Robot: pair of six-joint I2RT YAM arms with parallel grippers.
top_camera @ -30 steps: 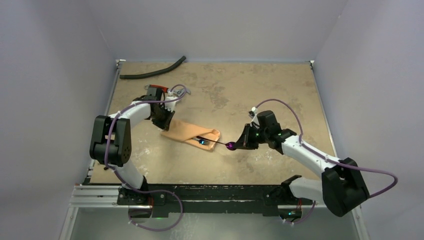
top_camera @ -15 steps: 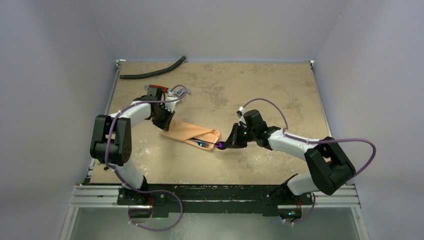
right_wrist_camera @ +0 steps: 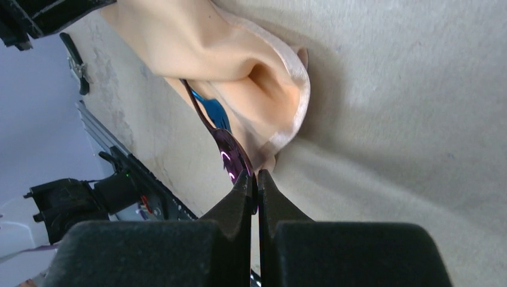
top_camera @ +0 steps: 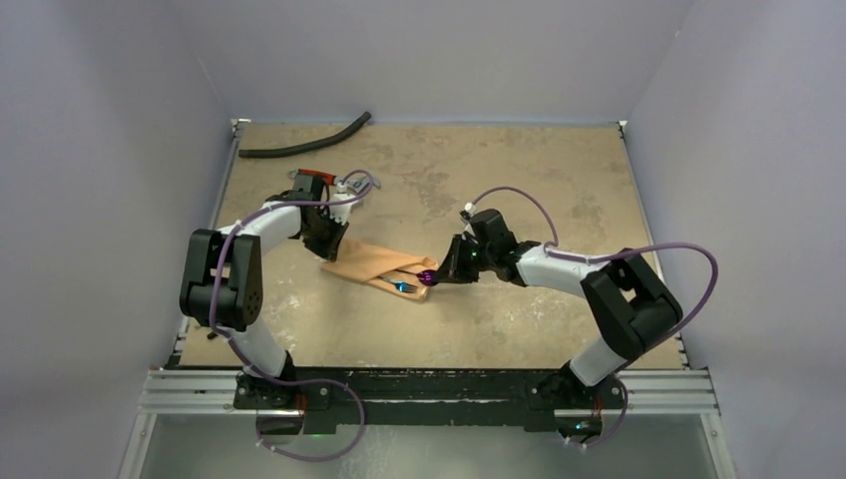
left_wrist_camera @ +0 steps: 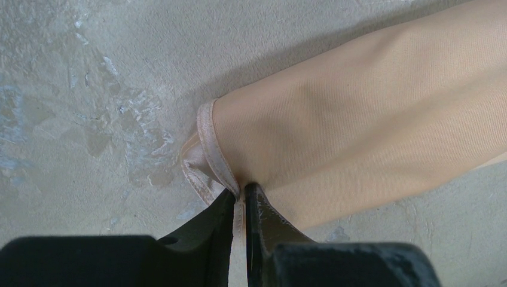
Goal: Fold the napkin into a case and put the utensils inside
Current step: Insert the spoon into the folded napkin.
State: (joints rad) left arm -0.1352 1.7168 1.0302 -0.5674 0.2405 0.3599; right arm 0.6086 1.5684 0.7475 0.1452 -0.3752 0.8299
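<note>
From above, the napkin (top_camera: 371,261) lies on the table (top_camera: 519,170) a little left of the frame's middle. It is folded into a long narrow strip that slants from upper left to lower right. The left gripper (top_camera: 328,246) sits on the strip's upper-left end. The right gripper (top_camera: 437,276) meets its lower-right end and holds the purple spoon (top_camera: 427,278) there. The blue fork (top_camera: 404,286) shows just left of the spoon, at the strip's lower edge. A black hose (top_camera: 304,146) lies near the table's upper-left corner, well apart from the cloth.

In the left wrist view, the napkin (left_wrist_camera: 359,125) fills the right and upper right of the frame as a smooth rounded fold. Its stitched hem curls down toward the bottom centre. There the left gripper (left_wrist_camera: 239,200) is pinched on the hem. Its 2 black fingers (left_wrist_camera: 212,224) are nearly together, with only the cloth edge between them. Mottled table (left_wrist_camera: 84,101) fills the left side.

In the right wrist view, the right gripper (right_wrist_camera: 253,179) rises from the bottom centre. Its 2 fingers (right_wrist_camera: 236,206) are clamped on the near rim of the spoon (right_wrist_camera: 230,156). The spoon's thin handle runs up and left into the open mouth of the napkin (right_wrist_camera: 197,42). The fork (right_wrist_camera: 214,110) lies beside that handle, 1 blue end showing at the opening, on the lower layer of cloth. Bare table (right_wrist_camera: 418,131) fills the right half.
</note>
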